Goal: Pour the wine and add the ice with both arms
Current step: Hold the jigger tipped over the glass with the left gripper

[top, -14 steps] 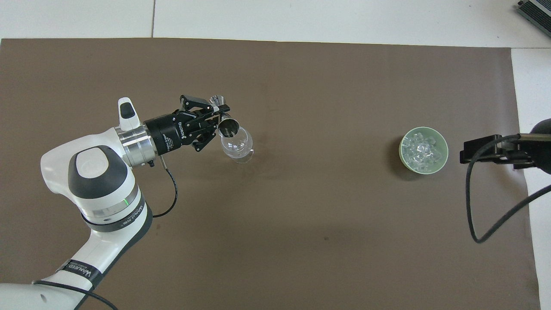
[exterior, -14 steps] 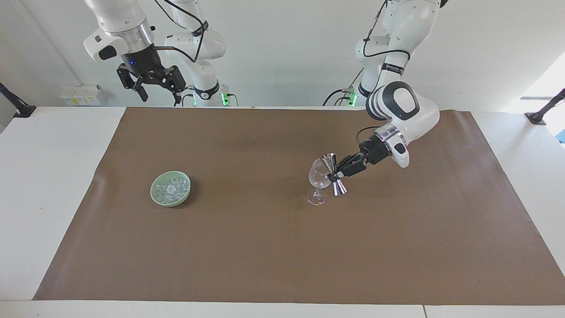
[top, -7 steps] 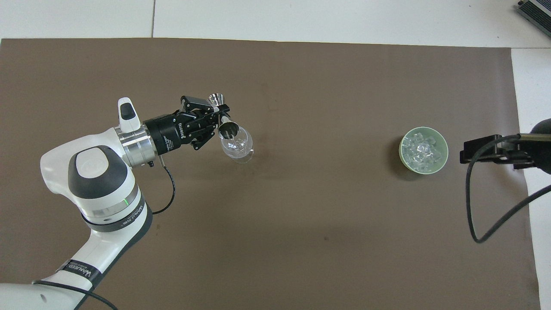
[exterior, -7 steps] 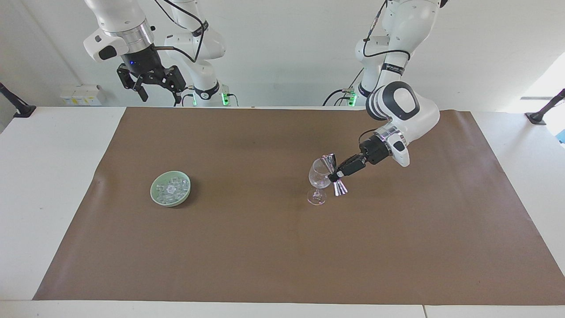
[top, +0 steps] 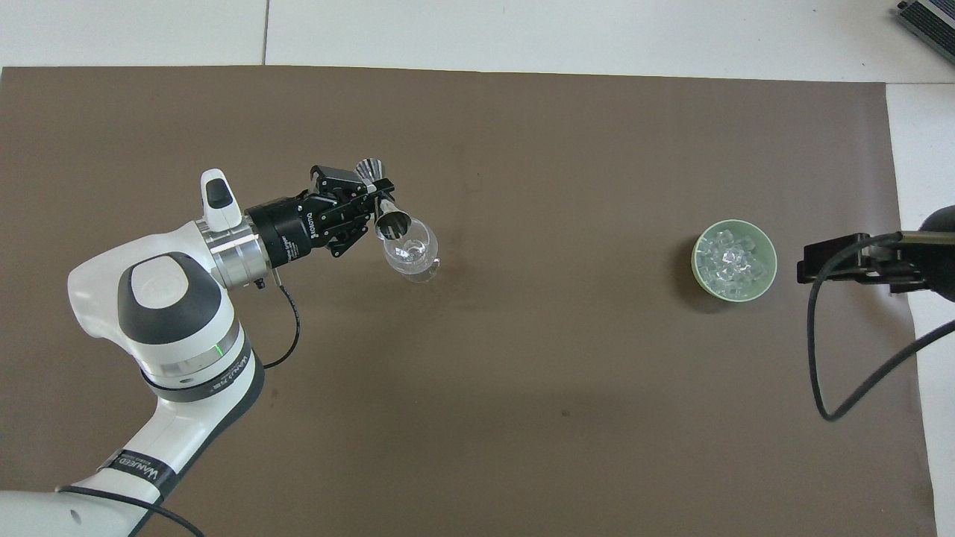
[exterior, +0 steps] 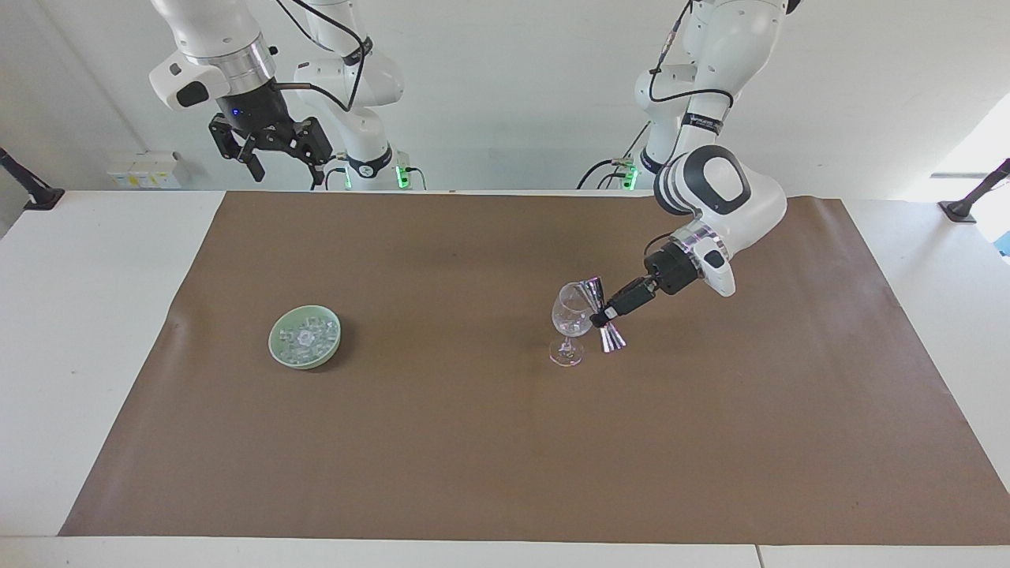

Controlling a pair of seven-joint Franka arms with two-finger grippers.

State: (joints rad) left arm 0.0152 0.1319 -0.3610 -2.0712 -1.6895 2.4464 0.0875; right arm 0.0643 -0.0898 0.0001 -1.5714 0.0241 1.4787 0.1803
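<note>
The left arm (exterior: 714,197) reaches out low, its gripper (exterior: 606,315) clamped tight. The right arm (exterior: 209,47) waits raised, its gripper (exterior: 268,150) open.

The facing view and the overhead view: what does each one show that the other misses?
Only the facing view shows the right gripper whole, open, held high in the air above the right arm's end of the mat, waiting, and the wine glass's stem and foot.

Only the overhead view looks down into the glass and into the jigger's open mouth, tipped over the rim.

Both show the left gripper shut on the metal jigger tilted at the glass, and the green bowl of ice toward the right arm's end of the brown mat.
</note>
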